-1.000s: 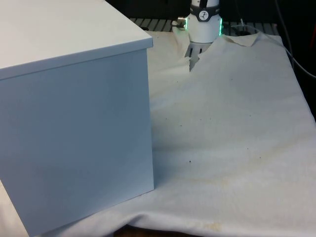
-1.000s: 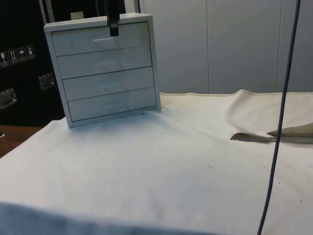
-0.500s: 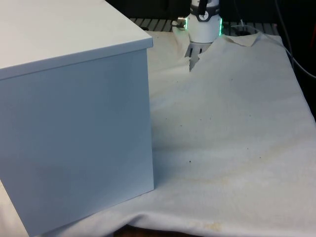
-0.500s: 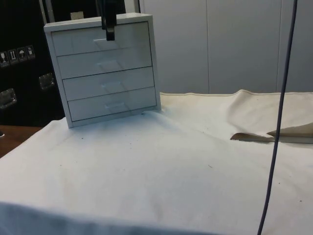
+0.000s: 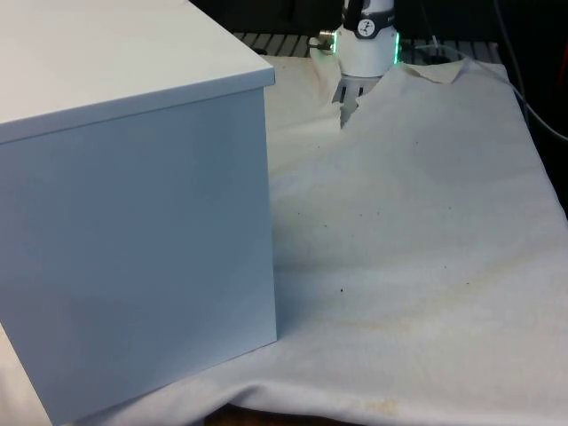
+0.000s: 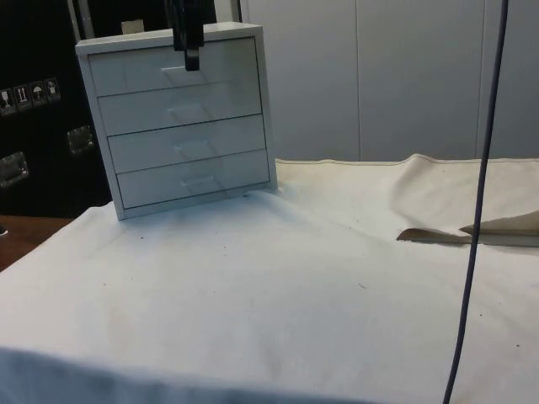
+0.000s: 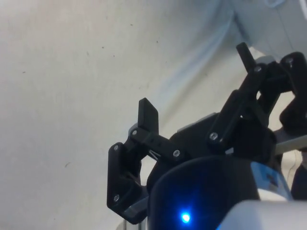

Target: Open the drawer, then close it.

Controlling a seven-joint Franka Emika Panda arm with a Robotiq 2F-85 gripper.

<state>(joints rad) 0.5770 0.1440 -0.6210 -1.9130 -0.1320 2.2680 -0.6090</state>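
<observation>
The hand hangs high over the bare cloth, away from the chest of drawers and its top drawer's handle, whose long axis runs level across the drawer front. Its two fingers are spread apart and hold nothing. I count one chest with four drawers, all closed, on the table.

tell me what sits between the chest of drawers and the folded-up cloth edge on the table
Nothing sits there. In the side view the stretch from the chest of drawers to the folded cloth edge is bare white cloth.
</observation>
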